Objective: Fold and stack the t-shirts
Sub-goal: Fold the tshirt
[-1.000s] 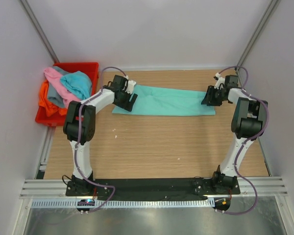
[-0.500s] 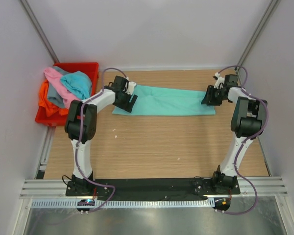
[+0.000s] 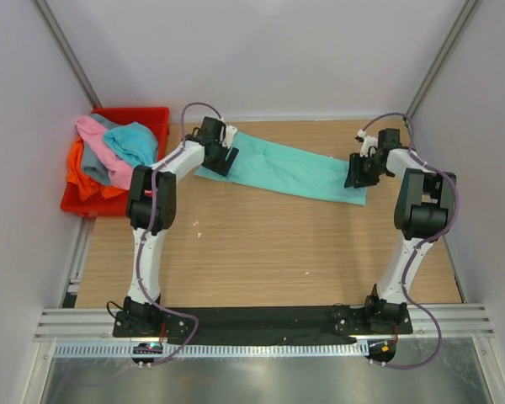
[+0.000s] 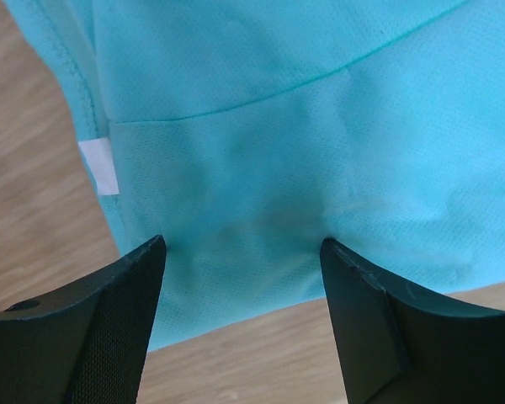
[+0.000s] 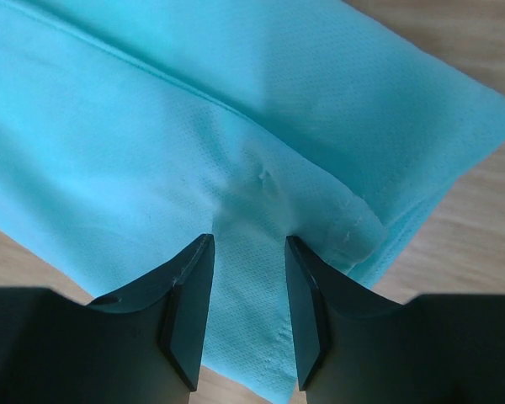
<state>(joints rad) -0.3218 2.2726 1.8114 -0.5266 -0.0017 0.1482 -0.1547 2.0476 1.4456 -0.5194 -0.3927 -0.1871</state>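
Observation:
The mint green t-shirt lies folded into a long band, slanting across the far part of the table. My left gripper stands over its far left end. In the left wrist view that gripper has its jaws wide apart, tips down on the cloth near its hem. My right gripper is at the band's right end. In the right wrist view the gripper has its jaws part open, and cloth puckers at the tips. Pink, turquoise blue, orange and grey t-shirts are heaped in the bin.
A red plastic bin sits off the table's far left corner. Bare wooden tabletop stretches from the shirt to the arm bases. White walls and metal posts close in the back and both sides.
The left gripper has moved toward the far edge and the shirt's left end went with it, so the band now slants. The right gripper shifted slightly left and nearer.

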